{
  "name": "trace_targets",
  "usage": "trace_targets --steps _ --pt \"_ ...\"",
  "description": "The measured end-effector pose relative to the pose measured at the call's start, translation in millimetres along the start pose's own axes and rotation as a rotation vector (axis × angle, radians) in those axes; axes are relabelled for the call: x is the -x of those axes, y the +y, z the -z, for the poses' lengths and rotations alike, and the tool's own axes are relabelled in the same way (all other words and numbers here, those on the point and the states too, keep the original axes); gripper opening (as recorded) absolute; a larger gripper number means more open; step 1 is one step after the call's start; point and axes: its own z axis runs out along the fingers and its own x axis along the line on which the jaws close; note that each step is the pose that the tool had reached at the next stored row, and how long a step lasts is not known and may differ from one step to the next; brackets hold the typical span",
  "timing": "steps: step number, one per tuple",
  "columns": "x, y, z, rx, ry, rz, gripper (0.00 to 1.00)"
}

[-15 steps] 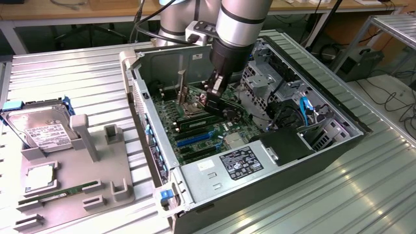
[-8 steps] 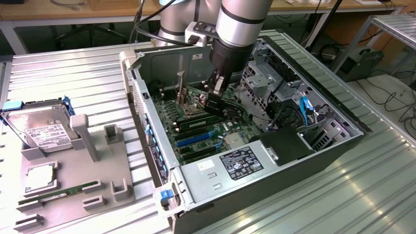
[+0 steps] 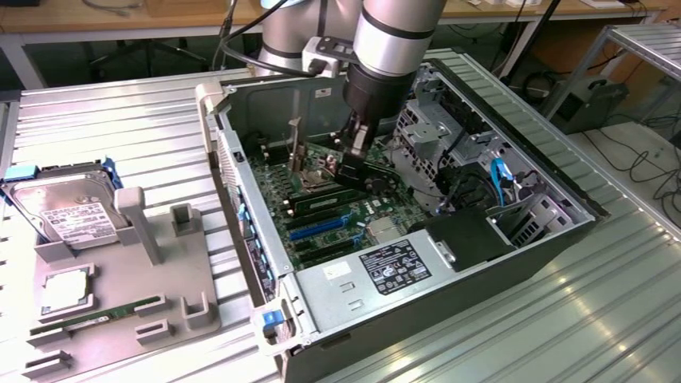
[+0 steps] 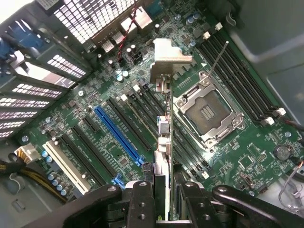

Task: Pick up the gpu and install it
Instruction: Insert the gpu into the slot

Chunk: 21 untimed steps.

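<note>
The gpu [image 4: 163, 128] is a thin dark card seen edge-on in the wrist view, with its silver bracket [image 4: 170, 52] at the far end. It hangs above the green motherboard [image 4: 237, 142], over the black slots between the blue slot [image 4: 118, 135] and the CPU socket [image 4: 206, 111]. My gripper [image 4: 165, 192] is shut on the card's near end. In the exterior view my gripper [image 3: 355, 155] reaches down into the open computer case [image 3: 532, 239], and the dark gpu [image 3: 368, 174] sits just over the motherboard [image 3: 319, 215].
Inside the case are a power supply [image 3: 372, 275], a drive cage [image 3: 426, 132] and cables [image 3: 495, 179]. A white slot [image 4: 66, 166] lies farther left than the blue one in the wrist view. At the exterior view's left, a grey holder [image 3: 159, 319] carries a hard drive [image 3: 64, 211] and a RAM stick [image 3: 96, 315].
</note>
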Motion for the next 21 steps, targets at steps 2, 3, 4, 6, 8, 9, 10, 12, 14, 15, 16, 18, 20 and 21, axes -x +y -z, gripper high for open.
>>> trace_targets --steps 2,3,4,6,8,9,10,12,14,15,16,18,20,21 --pt "0.0 0.0 0.0 0.0002 0.0004 0.010 0.26" --pt "0.0 0.0 0.0 0.0004 0.0007 0.014 0.26" --pt "0.0 0.0 0.0 0.0004 0.0009 0.019 0.26" --pt "0.0 0.0 0.0 0.0008 0.0014 0.031 0.26" --pt "0.0 0.0 0.0 0.0010 0.0019 0.042 0.26" --pt "0.0 0.0 0.0 0.0011 0.0021 0.047 0.26" --pt "0.0 0.0 0.0 0.0013 0.0024 0.052 0.26" --pt "0.0 0.0 0.0 0.0015 0.0029 0.064 0.26" --pt "0.0 0.0 0.0 0.0018 0.0034 0.075 0.26" --pt "0.0 0.0 0.0 0.0020 0.0037 0.081 0.26" --pt "0.0 0.0 0.0 0.0021 0.0040 0.087 0.26" --pt "0.0 0.0 0.0 0.0025 0.0048 0.104 0.26" --pt "0.0 0.0 0.0 0.0028 0.0053 0.116 0.26" --pt "0.0 0.0 0.0 0.0030 0.0055 0.121 0.26"
